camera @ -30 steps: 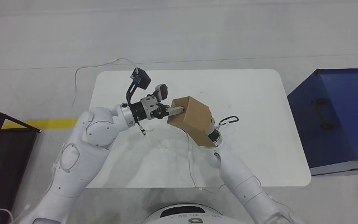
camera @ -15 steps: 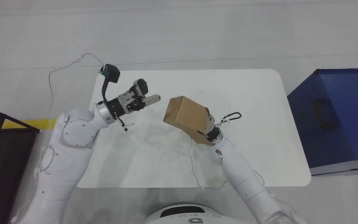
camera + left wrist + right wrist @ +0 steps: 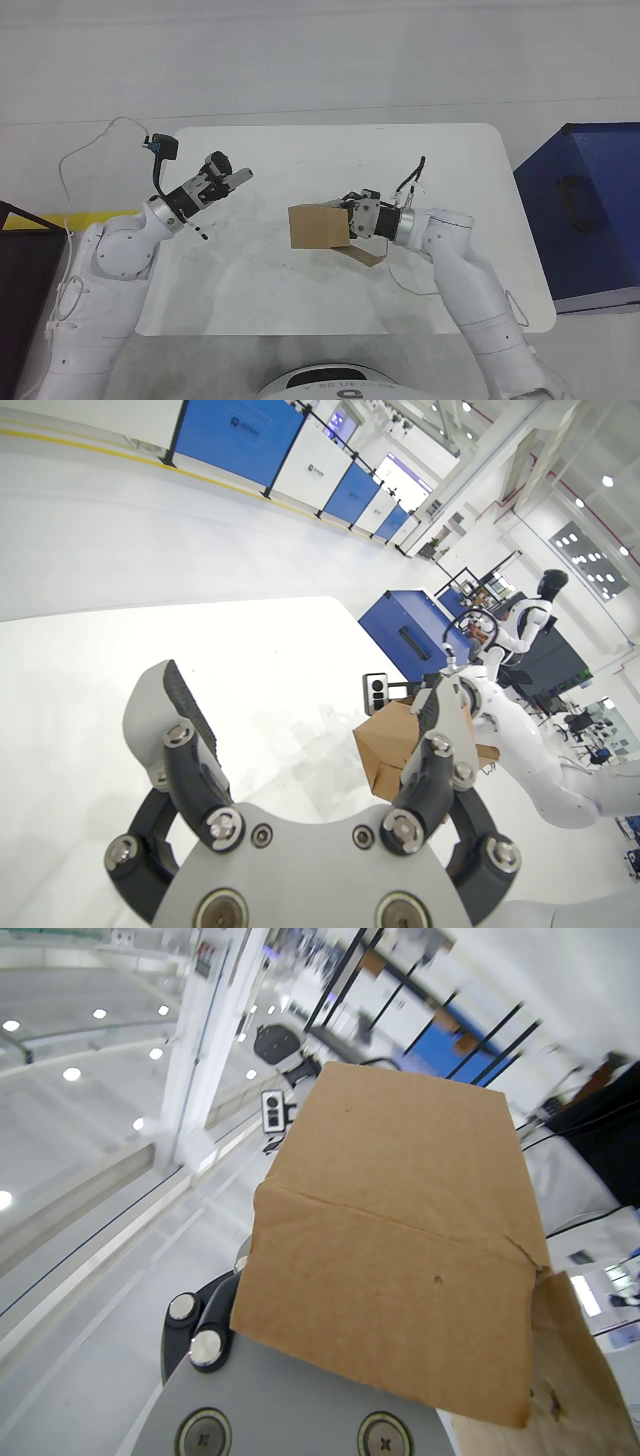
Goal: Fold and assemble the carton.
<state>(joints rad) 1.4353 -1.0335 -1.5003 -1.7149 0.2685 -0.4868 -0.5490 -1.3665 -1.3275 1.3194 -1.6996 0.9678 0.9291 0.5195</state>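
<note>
Top view: carton [image 3: 318, 226] mid-frame, clamped by right gripper [image 3: 348, 222] at its right edge.
Left gripper [image 3: 238, 178] open & empty, upper left. Cardboard prob. light, stiff but creases easily; grip panel edges, not flaps.

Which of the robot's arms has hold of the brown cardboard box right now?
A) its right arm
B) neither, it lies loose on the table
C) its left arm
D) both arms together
A: the carton sits clamped at the right end effector above the table, while the left end effector is open, empty and well apart from it.
</note>
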